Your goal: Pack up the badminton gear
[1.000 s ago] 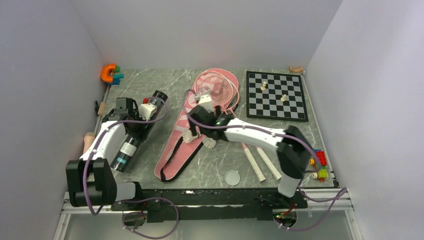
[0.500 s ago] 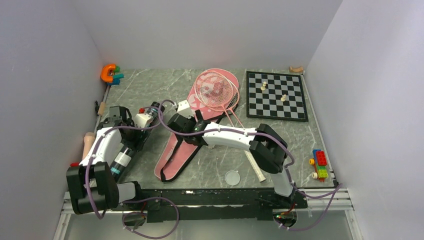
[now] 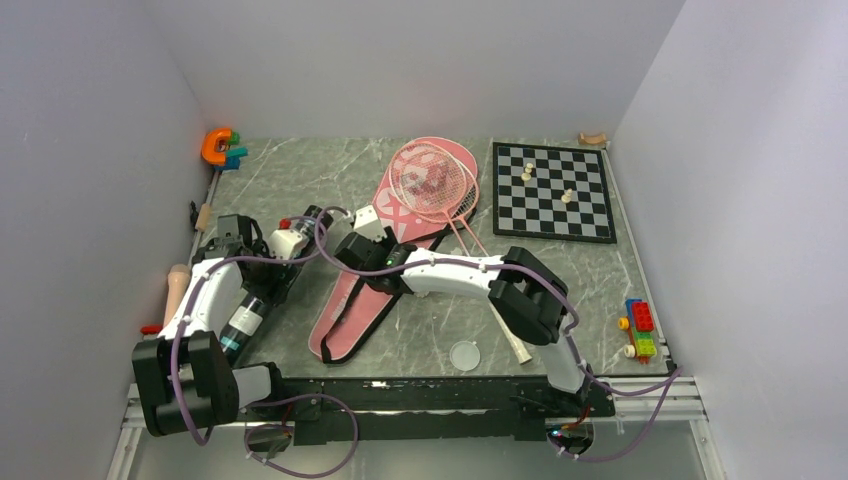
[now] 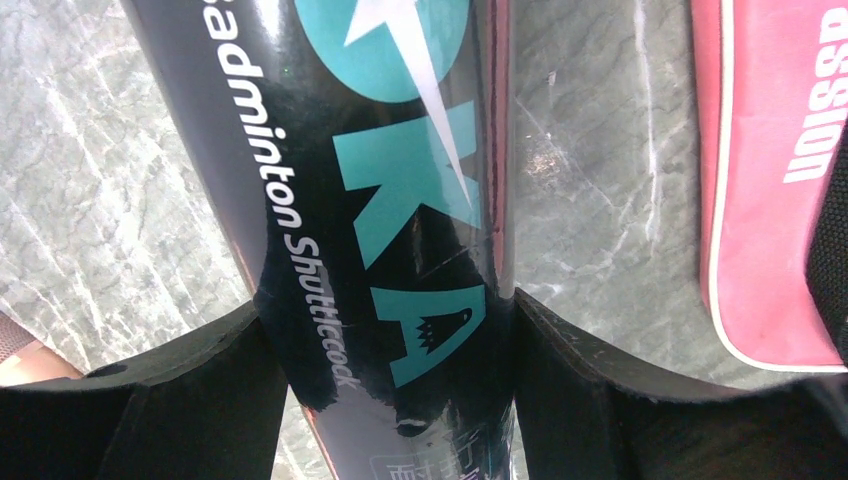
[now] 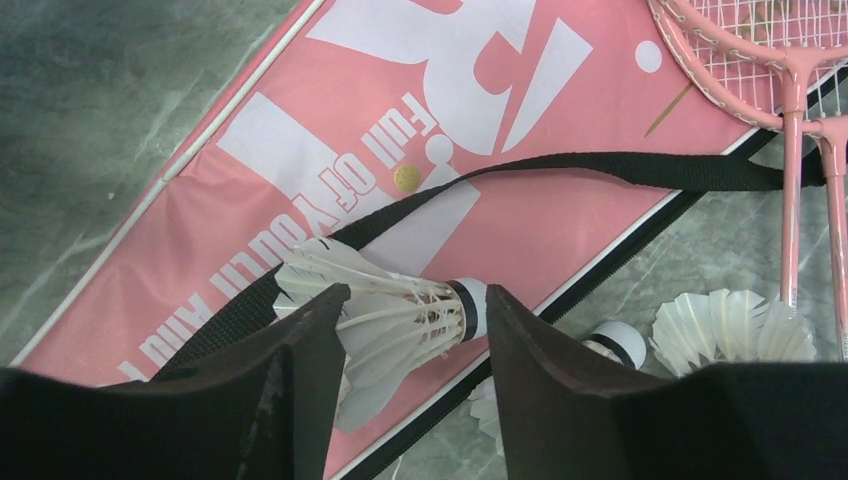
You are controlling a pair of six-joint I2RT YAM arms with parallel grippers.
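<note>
Three shuttlecocks (image 5: pixel 400 320): one between the closing right jaws; left jaws clamp one tube (image 4: pixel 390 200).

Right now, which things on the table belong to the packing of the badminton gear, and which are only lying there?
For the job: black tube, pink racket bag, two pink rackets, white shuttlecocks.

Just lying about: chessboard, orange and teal toy, toy block car, clear round disc.
</note>
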